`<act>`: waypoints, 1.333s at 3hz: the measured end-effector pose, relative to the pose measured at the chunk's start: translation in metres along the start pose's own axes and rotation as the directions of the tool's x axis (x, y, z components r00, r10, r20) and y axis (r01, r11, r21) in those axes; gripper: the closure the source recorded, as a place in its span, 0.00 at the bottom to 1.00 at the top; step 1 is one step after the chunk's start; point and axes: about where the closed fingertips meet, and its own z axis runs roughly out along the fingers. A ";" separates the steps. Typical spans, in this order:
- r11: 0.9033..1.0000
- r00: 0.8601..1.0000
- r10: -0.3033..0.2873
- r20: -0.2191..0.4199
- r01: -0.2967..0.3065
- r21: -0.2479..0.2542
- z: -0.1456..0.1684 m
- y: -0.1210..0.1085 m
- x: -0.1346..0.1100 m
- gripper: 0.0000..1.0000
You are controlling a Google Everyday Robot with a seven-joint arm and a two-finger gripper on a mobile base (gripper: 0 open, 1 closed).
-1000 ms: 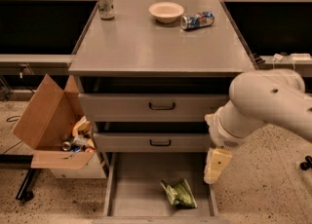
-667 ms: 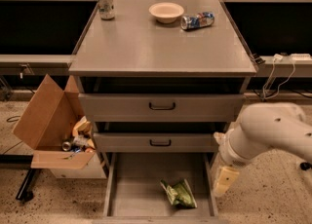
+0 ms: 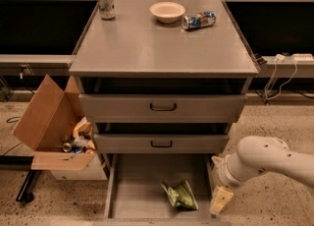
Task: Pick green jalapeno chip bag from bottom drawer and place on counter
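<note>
The green jalapeno chip bag [image 3: 179, 194] lies crumpled on the floor of the open bottom drawer [image 3: 142, 185], right of its middle. My gripper [image 3: 220, 200] hangs at the end of the white arm by the drawer's right wall, just right of the bag and a little above the floor, not touching it. The grey counter [image 3: 157, 48] tops the cabinet above.
On the counter stand a silver can [image 3: 105, 3] at the back left, a cream bowl [image 3: 167, 11] and a blue-and-silver can [image 3: 198, 20] lying on its side. Two upper drawers with black handles [image 3: 163, 107] stick out slightly. An open cardboard box [image 3: 51, 127] of trash sits left.
My arm and gripper have dropped lower and shifted right, from beside the middle drawer down to the right wall of the bottom drawer. The bag has not moved.
</note>
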 end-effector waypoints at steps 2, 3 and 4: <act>1.000 1.000 0.010 -0.017 -0.011 -0.029 0.028 -0.004 0.004 0.00; 0.997 1.000 0.006 -0.012 -0.007 -0.071 0.093 -0.014 0.007 0.00; 0.994 1.000 0.011 0.029 -0.007 -0.113 0.160 -0.013 0.007 0.00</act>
